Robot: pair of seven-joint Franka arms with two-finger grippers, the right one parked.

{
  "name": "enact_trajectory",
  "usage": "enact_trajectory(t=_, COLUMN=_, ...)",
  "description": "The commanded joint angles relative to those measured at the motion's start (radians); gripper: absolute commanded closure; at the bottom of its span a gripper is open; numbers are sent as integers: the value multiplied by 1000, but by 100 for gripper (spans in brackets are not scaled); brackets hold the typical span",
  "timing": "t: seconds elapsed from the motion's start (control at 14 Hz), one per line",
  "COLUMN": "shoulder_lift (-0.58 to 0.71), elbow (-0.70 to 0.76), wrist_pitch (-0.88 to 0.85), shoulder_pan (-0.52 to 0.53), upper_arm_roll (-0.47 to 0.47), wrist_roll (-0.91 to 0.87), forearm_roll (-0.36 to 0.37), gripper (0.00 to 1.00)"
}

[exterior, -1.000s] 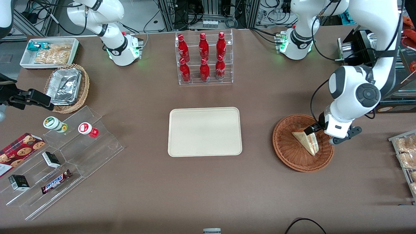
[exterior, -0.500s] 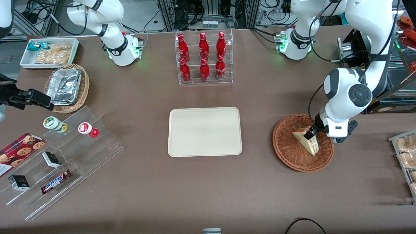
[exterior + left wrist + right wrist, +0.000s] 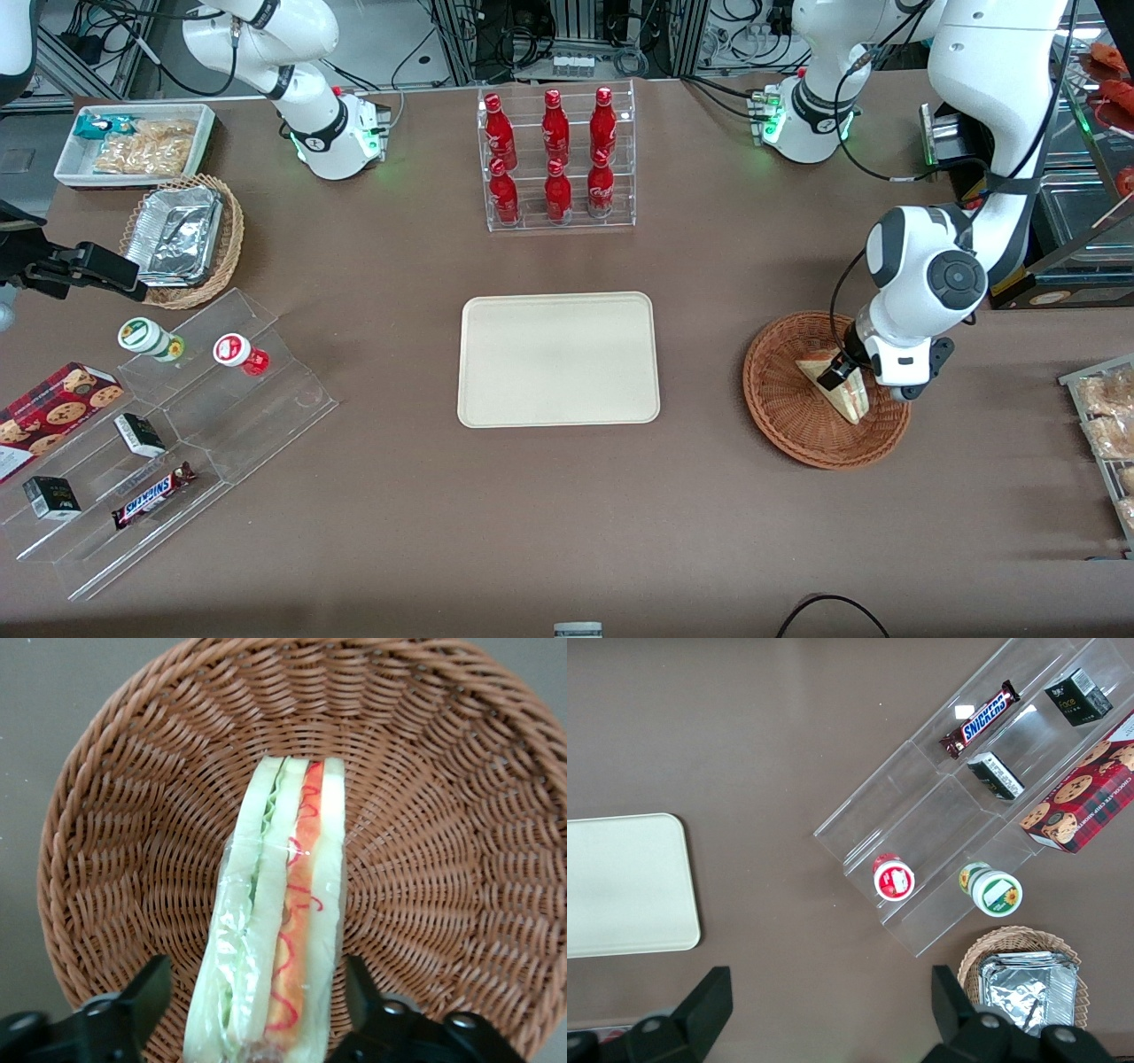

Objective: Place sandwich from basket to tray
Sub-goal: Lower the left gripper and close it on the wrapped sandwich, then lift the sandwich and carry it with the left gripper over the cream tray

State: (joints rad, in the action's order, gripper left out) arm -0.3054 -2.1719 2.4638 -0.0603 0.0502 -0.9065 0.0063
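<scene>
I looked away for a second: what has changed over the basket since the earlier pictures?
The left arm's gripper has moved down over the round reddish-brown wicker basket and now has its open fingers on either side of the triangular white-bread sandwich. The sandwich, basket and cream rectangular tray stayed put.

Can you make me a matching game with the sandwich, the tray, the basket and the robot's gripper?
Things:
1. sandwich
2. tray
3. basket
4. gripper

Descriptions:
A. reddish-brown woven wicker
B. nothing on it
C. open, one finger on each side of the sandwich
D. lying in the basket

Pairs: 1-D, 2-B, 3-A, 4-C
</scene>
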Motion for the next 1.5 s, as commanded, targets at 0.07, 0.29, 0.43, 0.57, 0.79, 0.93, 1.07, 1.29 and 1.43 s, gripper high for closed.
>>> enact_trajectory(t=0.07, shoulder_lift=22, elbow=-23, wrist_pitch=9, shoulder_pan=-7, upper_arm_roll=-1, wrist_roll=-19, forearm_roll=7, gripper=82)
enact_trajectory(t=0.29, shoulder_lift=84, elbow=-3, wrist_pitch=-84, shoulder_pan=-6, upper_arm_roll=-1, wrist_roll=76, forearm_roll=6, gripper=88)
enact_trajectory(t=0.43, shoulder_lift=107, elbow=88, wrist_pitch=-263, shoulder_pan=-7, upper_arm_roll=2, wrist_roll=183, forearm_roll=1, gripper=88)
enact_trajectory(t=0.57, shoulder_lift=95, elbow=196, wrist_pitch=-411, shoulder_pan=-7, upper_arm_roll=77, wrist_roll=253, forearm_roll=1, gripper=88)
enact_trajectory(t=0.79, shoulder_lift=42, elbow=291, wrist_pitch=-479, shoulder_pan=-9, upper_arm_roll=213, wrist_roll=293, forearm_roll=7, gripper=88)
enact_trajectory(t=0.93, shoulder_lift=19, elbow=300, wrist_pitch=-470, shoulder_pan=-10, upper_arm_roll=314, wrist_roll=197, forearm_roll=53, gripper=88)
enact_trajectory(t=1.07, shoulder_lift=-50, elbow=380, wrist_pitch=-470, shoulder_pan=-70, upper_arm_roll=395, wrist_roll=73, forearm_roll=136, gripper=90)
enact_trajectory(t=1.29, shoulder_lift=-164, elbow=484, wrist_pitch=-467, shoulder_pan=-209, upper_arm_roll=395, wrist_roll=-43, forearm_roll=191, gripper=90)
enact_trajectory(t=1.43, shoulder_lift=-239, elbow=567, wrist_pitch=-465, shoulder_pan=-277, upper_arm_roll=395, wrist_roll=-92, forearm_roll=187, gripper=90)
